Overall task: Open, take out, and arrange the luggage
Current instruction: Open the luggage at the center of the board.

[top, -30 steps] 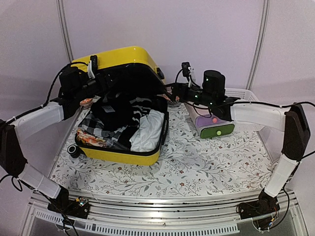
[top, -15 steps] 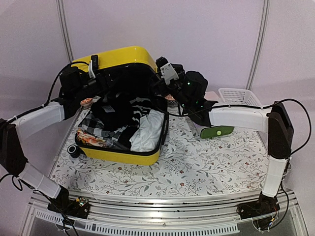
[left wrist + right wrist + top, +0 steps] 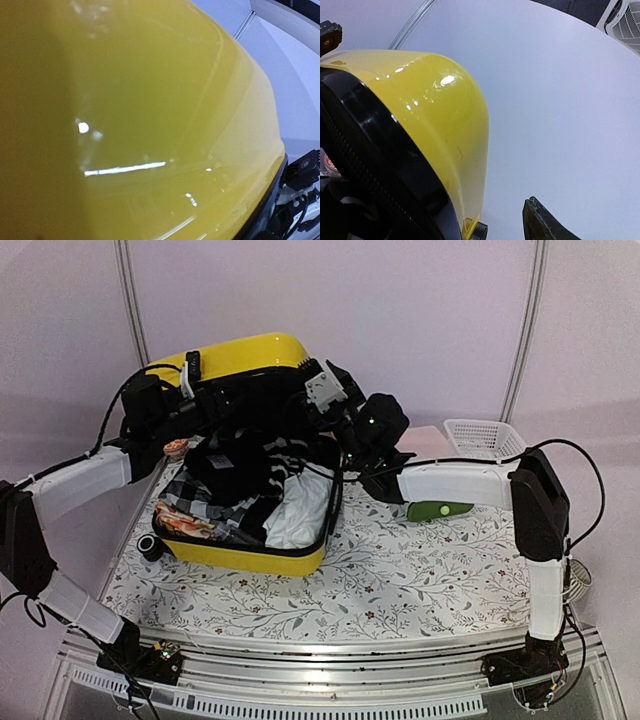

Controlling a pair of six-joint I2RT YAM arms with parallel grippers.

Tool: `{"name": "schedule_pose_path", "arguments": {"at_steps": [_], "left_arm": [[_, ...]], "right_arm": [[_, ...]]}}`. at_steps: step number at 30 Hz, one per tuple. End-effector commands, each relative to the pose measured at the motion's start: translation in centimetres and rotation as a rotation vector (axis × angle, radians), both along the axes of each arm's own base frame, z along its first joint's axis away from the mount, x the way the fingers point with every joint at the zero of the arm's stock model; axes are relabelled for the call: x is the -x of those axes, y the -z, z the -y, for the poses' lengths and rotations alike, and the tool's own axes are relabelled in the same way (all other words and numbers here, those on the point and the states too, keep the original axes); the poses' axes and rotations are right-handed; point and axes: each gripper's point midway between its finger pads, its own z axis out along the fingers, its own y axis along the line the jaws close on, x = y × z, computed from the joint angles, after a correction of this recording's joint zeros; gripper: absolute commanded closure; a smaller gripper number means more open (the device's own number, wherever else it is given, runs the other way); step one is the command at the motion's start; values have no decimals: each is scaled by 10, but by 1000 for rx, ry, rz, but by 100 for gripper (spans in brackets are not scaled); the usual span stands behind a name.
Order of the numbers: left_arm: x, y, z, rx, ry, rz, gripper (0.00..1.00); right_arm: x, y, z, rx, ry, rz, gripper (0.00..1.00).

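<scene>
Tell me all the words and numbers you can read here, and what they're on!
None can be read.
Yellow suitcase: plain shiny shell, no letters showing.
Small round red-and-white thing beside the suitcase: any print is too small and blurred to read.

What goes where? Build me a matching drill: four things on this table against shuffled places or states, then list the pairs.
Things:
1. luggage
2. white basket
3. white garment
4. green box

Places or states:
A. packed inside the luggage
B. partly hidden by the right arm
C. far right corner of the table
D. open, lid raised

Pairs: 1-D, 2-C, 3-A, 4-B
</scene>
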Motion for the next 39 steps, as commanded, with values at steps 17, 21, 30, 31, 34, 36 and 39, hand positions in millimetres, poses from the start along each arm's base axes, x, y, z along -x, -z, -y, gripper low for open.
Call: {"name": "schedule_pose_path", "arguments": {"at_steps": [17, 21, 30, 31, 34, 36, 39], "left_arm": [[24, 72, -59, -133, -115, -161, 25], [21, 82, -82, -155, -185, -177, 25], [-23, 80, -166, -157, -457, -152, 25], [-29, 78, -173, -172, -470, -128, 25], [-47, 72, -180, -243, -489, -39, 27], [-58, 66, -180, -298, -491, 40, 30], [-69, 57, -178, -355, -499, 167, 30]], "right_arm": [[-85, -27, 46, -216, 51, -94, 97], [-109, -24, 56, -280, 39, -160, 97], [-151, -17, 89, -383, -2, -267, 98], [-153, -16, 92, -395, -13, -276, 98], [-157, -14, 93, -391, -44, -289, 98], [-158, -14, 94, -389, -48, -290, 98], [-160, -12, 94, -379, -56, -290, 97]]}}
